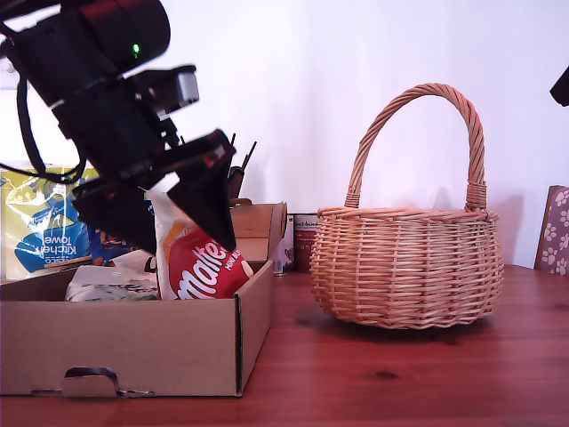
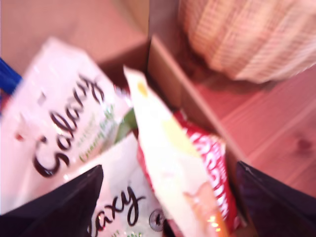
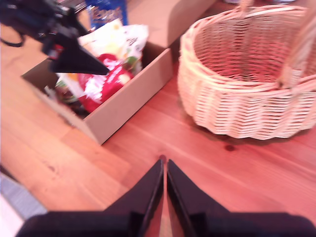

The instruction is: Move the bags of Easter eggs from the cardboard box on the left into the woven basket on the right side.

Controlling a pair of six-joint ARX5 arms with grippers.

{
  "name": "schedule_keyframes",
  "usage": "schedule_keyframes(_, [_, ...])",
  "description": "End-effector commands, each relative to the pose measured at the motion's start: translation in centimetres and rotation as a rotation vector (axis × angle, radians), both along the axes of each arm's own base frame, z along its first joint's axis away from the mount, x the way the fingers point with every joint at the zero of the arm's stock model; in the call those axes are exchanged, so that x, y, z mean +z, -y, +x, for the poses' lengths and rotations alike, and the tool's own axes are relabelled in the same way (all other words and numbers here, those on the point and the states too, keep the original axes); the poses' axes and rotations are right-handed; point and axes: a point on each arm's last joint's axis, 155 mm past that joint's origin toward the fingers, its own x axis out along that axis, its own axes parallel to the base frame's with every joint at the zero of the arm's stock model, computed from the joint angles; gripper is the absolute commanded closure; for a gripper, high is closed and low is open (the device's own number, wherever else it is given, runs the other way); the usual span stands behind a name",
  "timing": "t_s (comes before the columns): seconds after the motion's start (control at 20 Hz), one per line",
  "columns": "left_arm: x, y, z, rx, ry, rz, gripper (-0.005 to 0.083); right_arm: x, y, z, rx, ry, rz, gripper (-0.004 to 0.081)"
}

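Observation:
My first gripper (image 1: 185,238) hangs over the cardboard box (image 1: 133,342) at the exterior view's left. It is open, with its black fingers (image 2: 74,197) either side of an upright red-and-cream Maltesers bag (image 1: 200,267) (image 2: 207,168). Beside that bag, white-and-green Galaxy bags (image 2: 64,113) lie in the box. The woven basket (image 1: 404,267) stands at the exterior view's right, and what shows of its inside (image 3: 237,49) holds nothing. My second gripper (image 3: 164,165) is shut and holds nothing, above bare table in front of the box (image 3: 128,103) and the basket.
A blue and yellow kitchen towel pack (image 1: 44,231) stands behind the box. A small tin (image 1: 305,236) sits between box and basket at the back. A paw-print item (image 1: 556,227) is at the exterior view's right edge. The wooden table (image 1: 400,374) runs in front.

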Motion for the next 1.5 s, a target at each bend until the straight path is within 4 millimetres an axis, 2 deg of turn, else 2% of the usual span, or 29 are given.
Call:
schedule_keyframes(0.0, [-0.8, 0.3, -0.1, -0.003, -0.028, 0.009, 0.0005, 0.8, -0.3, -0.1, 0.014, 0.019, 0.009, 0.0782])
schedule_keyframes(0.05, [-1.1, 0.3, -0.4, -0.007, -0.041, 0.019, 0.0052, 0.8, -0.3, -0.1, 0.016, 0.019, 0.009, 0.0782])
schedule_keyframes(0.1, [-1.2, 0.2, -0.6, -0.008, -0.046, 0.022, 0.0133, 0.8, -0.3, -0.1, 0.016, 0.019, 0.009, 0.0782])
schedule_keyframes(0.15, [-1.2, 0.2, -0.5, -0.008, -0.045, 0.022, 0.0265, 0.8, -0.3, -0.1, 0.017, 0.019, 0.009, 0.0782])
schedule_keyframes(0.25, [-0.8, 0.5, -0.4, -0.012, -0.041, 0.014, 0.0607, 0.8, -0.3, -0.1, 0.017, 0.019, 0.009, 0.0782])
schedule_keyframes(0.3, [-0.5, 0.7, -0.3, -0.015, -0.037, 0.006, 0.0746, 0.8, -0.3, -0.1, 0.017, 0.019, 0.009, 0.0782])
schedule_keyframes(0.35, [-0.1, 0.8, 0.0, -0.015, -0.029, 0.001, 0.0798, 0.8, -0.3, -0.1, 0.017, 0.019, 0.009, 0.0782])
schedule_keyframes(0.55, [2.1, 1.2, 0.6, -0.016, -0.027, 0.001, 0.0793, 0.8, -0.3, -0.1, 0.017, 0.019, 0.01, 0.0782])
schedule_keyframes(0.7, [4.6, 1.4, 0.8, -0.033, -0.026, 0.012, 0.0793, 0.8, -0.3, -0.1, 0.017, 0.019, 0.009, 0.0783])
schedule_keyframes(0.8, [6.6, 2.2, 1.3, -0.054, 0.01, -0.002, 0.0794, 0.8, -0.3, -0.1, 0.017, 0.019, 0.009, 0.0782])
schedule_keyframes(1.0, [10.6, 5.2, 2.2, -0.12, 0.082, -0.142, 0.0794, 0.8, -0.3, -0.1, 0.016, 0.019, 0.009, 0.0782])
schedule_keyframes(1.15, [15.0, 7.8, 3.8, -0.151, 0.199, -0.307, 0.0795, 0.8, -0.3, -0.1, 0.014, 0.018, 0.008, 0.0782])
schedule_keyframes(1.3, [19.2, 9.6, 5.2, -0.157, 0.335, -0.435, 0.0795, 0.8, -0.3, -0.1, 0.014, 0.019, 0.009, 0.0782])
schedule_keyframes(1.45, [21.4, 11.3, 6.1, -0.163, 0.417, -0.526, 0.0795, 0.8, -0.3, -0.1, 0.014, 0.019, 0.008, 0.0782])
